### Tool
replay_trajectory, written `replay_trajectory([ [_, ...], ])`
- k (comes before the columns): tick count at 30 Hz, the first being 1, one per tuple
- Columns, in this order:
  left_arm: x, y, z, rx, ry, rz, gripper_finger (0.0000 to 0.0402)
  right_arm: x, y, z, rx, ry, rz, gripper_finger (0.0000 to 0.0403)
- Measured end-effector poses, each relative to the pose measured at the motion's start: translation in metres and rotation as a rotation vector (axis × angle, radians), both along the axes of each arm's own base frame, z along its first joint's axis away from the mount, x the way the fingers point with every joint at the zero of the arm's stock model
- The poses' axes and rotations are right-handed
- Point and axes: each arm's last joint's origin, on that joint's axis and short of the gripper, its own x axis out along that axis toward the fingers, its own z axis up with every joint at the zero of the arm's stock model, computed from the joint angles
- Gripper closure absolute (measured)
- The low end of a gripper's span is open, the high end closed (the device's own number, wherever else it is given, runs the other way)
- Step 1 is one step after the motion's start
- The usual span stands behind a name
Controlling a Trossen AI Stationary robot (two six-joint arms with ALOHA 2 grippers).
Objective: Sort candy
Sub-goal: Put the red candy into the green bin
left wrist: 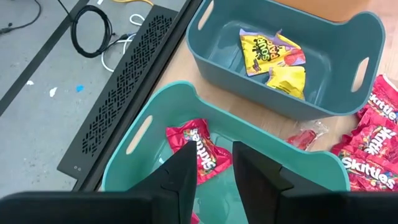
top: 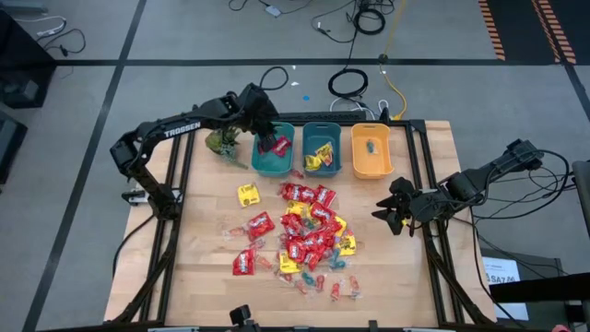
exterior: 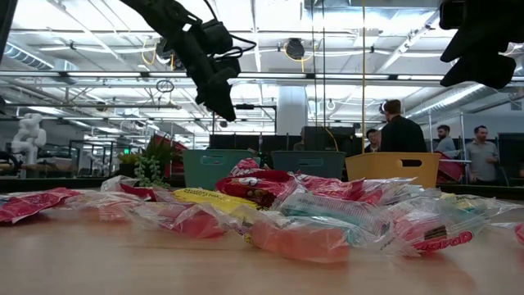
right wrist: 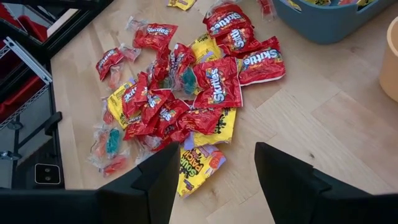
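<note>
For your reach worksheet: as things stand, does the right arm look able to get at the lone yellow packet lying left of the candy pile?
Probably not easily. The right gripper hovers at the table's right edge, and the candy pile lies between it and the yellow packet, a long stretch across.

Wooden table (top: 212, 267): 3 bins (top: 320, 164), candy (top: 304, 235)
</note>
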Motion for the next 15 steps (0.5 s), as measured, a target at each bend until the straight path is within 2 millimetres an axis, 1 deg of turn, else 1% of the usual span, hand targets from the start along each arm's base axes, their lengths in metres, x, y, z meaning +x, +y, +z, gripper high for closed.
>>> replay_trajectory([
  [6, 0.0, 0.0, 0.0, 0.003, 0.003, 0.003, 0.0287, 0.0, 0.0, 0.0, 0.0, 0.0, 0.0, 0.0204],
  [15, 0.007, -0.011, 0.0, 0.001, 0.003, -0.034, 0.0287, 0.0, 0.0, 0.0, 0.0, 0.0, 0.0, 0.0204],
])
